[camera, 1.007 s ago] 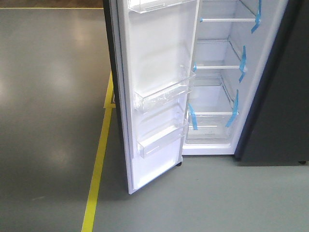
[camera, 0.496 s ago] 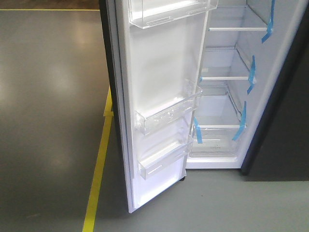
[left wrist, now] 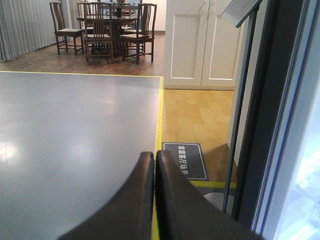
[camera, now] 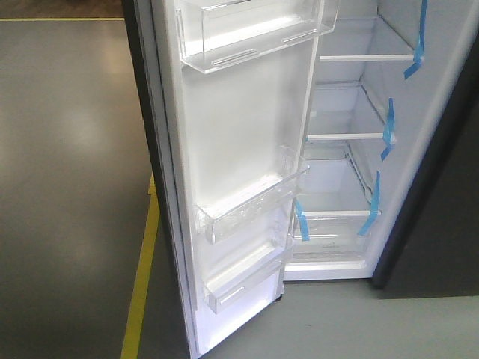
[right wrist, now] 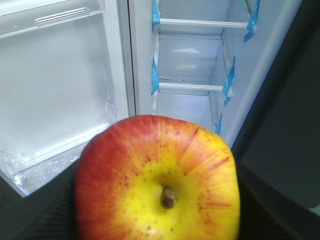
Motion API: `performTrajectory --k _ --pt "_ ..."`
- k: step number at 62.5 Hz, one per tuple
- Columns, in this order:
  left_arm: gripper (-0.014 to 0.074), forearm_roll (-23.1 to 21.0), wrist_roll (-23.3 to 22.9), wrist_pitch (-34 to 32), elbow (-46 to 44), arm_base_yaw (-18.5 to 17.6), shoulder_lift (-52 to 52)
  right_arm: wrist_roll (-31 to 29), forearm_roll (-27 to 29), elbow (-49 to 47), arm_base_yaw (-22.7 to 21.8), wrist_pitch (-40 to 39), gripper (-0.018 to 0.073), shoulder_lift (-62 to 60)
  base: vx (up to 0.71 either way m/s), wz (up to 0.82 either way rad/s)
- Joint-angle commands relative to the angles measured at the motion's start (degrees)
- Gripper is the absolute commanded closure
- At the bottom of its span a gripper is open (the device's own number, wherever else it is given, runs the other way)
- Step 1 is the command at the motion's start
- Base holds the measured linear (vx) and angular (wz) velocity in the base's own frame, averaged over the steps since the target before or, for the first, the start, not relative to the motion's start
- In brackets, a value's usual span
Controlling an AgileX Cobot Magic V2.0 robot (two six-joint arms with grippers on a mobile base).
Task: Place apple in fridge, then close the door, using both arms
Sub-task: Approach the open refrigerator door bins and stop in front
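Note:
The fridge (camera: 340,161) stands open, its white inside showing glass shelves with blue tape strips (camera: 388,138). Its door (camera: 239,187) swings out to the left, white lining and clear bins (camera: 251,206) facing me. In the right wrist view a red apple (right wrist: 157,182) with a yellow patch round its stem fills the lower frame, pressed between dark fingers (right wrist: 40,205) of my right gripper (right wrist: 157,200), which is shut on it in front of the fridge (right wrist: 190,65) opening. My left gripper (left wrist: 154,159) is shut on nothing, pointing past the door's dark edge (left wrist: 270,115) over the floor. Neither gripper shows in the front view.
A yellow floor line (camera: 138,292) runs left of the door. A dark grey panel (camera: 441,217) flanks the fridge's right side. The left wrist view shows grey floor (left wrist: 75,130), a black floor sign (left wrist: 185,160), white cabinets (left wrist: 200,42) and a table with chairs (left wrist: 107,27) far off.
The front view has closed in on the fridge and shifted: the door now looms larger and further left, and an upper door bin has come more fully into view.

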Motion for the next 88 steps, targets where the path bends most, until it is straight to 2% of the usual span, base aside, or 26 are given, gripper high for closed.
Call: performTrajectory --k 1,88 --pt "0.0603 -0.11 -0.22 -3.90 1.63 -0.11 -0.88 -0.47 0.57 -1.73 -0.14 -4.29 0.0536 -1.13 0.17 -0.08" --pt "0.0603 -0.11 -0.22 -3.90 1.63 -0.11 -0.88 -0.47 0.57 -1.73 -0.14 -4.29 0.0536 -1.13 0.10 0.00"
